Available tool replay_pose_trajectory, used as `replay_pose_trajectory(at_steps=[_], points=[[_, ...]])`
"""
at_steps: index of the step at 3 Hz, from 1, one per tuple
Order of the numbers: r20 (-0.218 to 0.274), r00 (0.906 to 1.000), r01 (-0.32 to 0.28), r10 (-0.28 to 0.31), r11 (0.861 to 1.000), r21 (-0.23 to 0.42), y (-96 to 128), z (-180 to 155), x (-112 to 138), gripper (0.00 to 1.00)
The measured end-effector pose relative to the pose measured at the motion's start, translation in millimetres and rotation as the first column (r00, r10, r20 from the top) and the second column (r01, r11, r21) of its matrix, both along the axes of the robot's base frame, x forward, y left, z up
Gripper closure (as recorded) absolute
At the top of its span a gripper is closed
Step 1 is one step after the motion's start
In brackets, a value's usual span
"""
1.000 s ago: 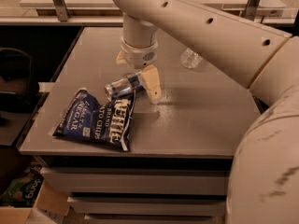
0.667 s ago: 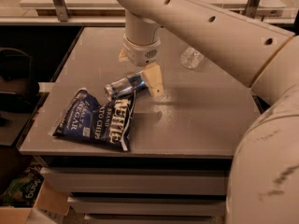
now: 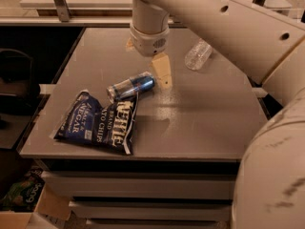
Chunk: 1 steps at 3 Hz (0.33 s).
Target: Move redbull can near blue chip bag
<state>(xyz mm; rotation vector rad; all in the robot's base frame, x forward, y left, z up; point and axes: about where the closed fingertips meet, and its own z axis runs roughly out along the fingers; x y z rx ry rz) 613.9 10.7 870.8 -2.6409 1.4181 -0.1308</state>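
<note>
Silver-and-blue slim metal redbull can point(image 3: 131, 86) lies on its side touching the top edge of the crinkled dark blue chip bag point(image 3: 97, 123), so the wide-open, empty gripper point(image 3: 146, 63) just above should rise straight up, nudging nothing.

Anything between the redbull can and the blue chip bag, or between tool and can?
Nothing visible. The redbull can lies at the blue chip bag's upper edge; the open tool hangs just above it.
</note>
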Motion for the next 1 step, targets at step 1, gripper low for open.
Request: replay_pose_trajectory(at_steps=[1], points=[[0.011, 0.9999, -0.003, 0.003, 1.0, -0.008, -2.9, 8.9, 1.1, 0.0]])
